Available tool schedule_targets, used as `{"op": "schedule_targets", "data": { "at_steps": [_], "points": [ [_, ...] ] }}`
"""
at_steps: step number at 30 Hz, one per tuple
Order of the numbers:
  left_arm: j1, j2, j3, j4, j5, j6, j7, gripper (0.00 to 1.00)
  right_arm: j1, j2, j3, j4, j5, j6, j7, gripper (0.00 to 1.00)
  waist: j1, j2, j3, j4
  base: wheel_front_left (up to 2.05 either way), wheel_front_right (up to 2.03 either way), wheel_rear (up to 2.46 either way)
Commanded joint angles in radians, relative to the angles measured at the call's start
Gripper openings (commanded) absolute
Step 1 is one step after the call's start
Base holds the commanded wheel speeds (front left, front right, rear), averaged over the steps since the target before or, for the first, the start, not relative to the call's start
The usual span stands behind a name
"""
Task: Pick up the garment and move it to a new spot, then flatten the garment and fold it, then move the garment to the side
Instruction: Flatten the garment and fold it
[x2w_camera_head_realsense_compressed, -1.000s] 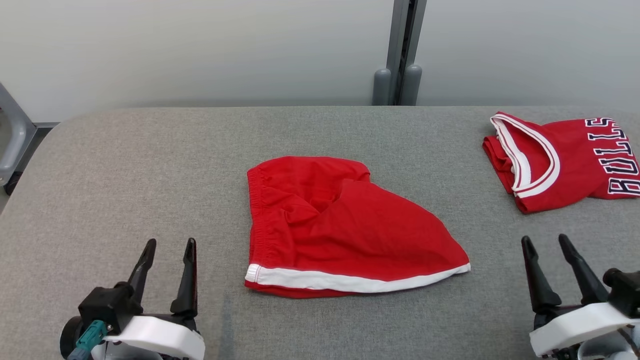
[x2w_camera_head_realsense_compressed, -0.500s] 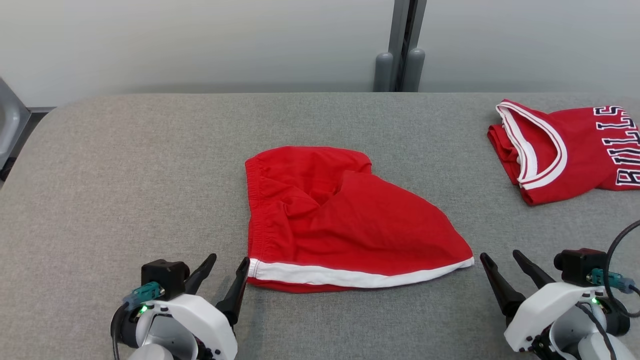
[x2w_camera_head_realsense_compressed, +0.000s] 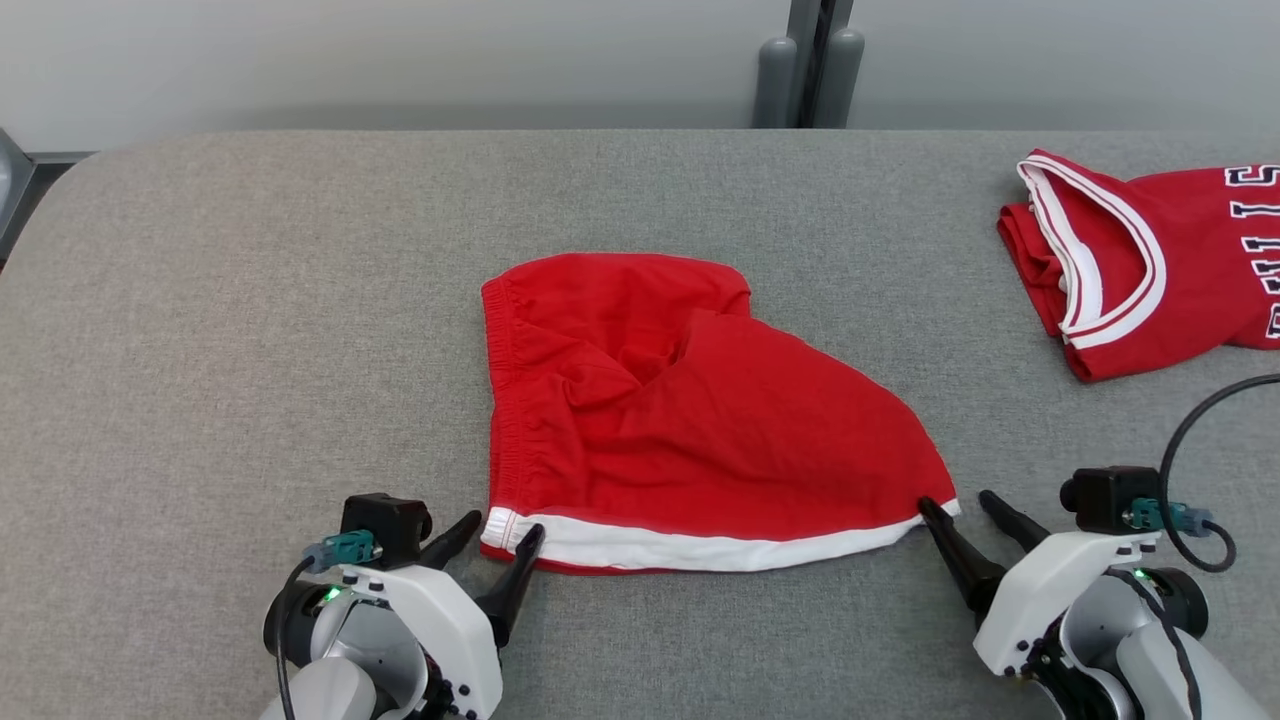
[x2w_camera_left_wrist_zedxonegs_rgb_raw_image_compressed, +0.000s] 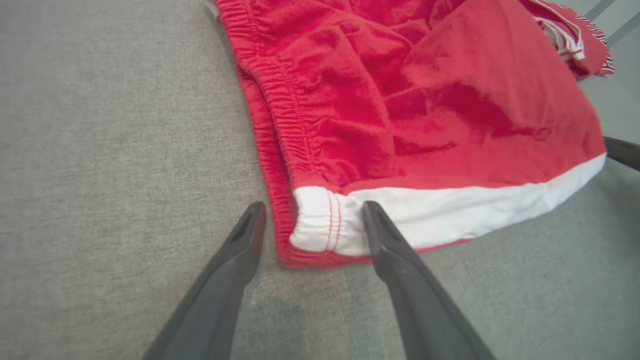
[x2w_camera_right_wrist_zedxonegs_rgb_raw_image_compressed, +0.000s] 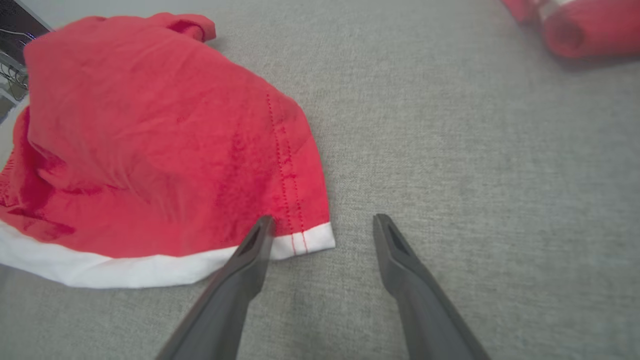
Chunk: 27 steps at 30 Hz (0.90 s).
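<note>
Left gripper (x2w_camera_head_realsense_compressed: 503, 524), right gripper (x2w_camera_head_realsense_compressed: 955, 500) both gaping, straddling near corners of shorts (x2w_camera_head_realsense_compressed: 680, 420); jersey (x2w_camera_head_realsense_compressed: 1150, 260) lying well apart. Not risking wrong-garment grab; right one barely catching hem, corner slipping out
</note>
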Motion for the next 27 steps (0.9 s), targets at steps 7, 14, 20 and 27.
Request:
{"op": "schedule_targets", "data": {
  "at_steps": [7,14,20,27],
  "points": [
    [-0.01,0.005,-0.016,-0.011,-0.015,-0.011,0.03,0.72,-0.032,-0.006,0.064,0.067,0.06,0.001,0.013,1.0,0.0,0.0,0.006,0.011,0.0,0.0,0.0],
    [0.007,0.012,-0.021,-0.025,-0.02,-0.011,0.031,0.0,-0.044,-0.01,0.112,0.093,0.098,0.001,-0.003,0.0,0.0,0.0,-0.011,0.017,0.0,0.0,0.0],
    [0.026,0.022,-0.018,-0.046,-0.023,-0.003,0.018,0.0,-0.047,-0.043,0.142,0.079,0.13,0.001,-0.036,0.0,0.0,0.0,-0.044,0.013,0.0,0.0,0.0],
    [0.087,0.06,-0.005,-0.128,-0.041,0.01,0.031,0.0,0.009,-0.107,0.148,-0.021,0.186,0.001,-0.027,0.0,0.0,0.0,-0.106,0.012,0.0,0.0,0.0]
  ]
}}
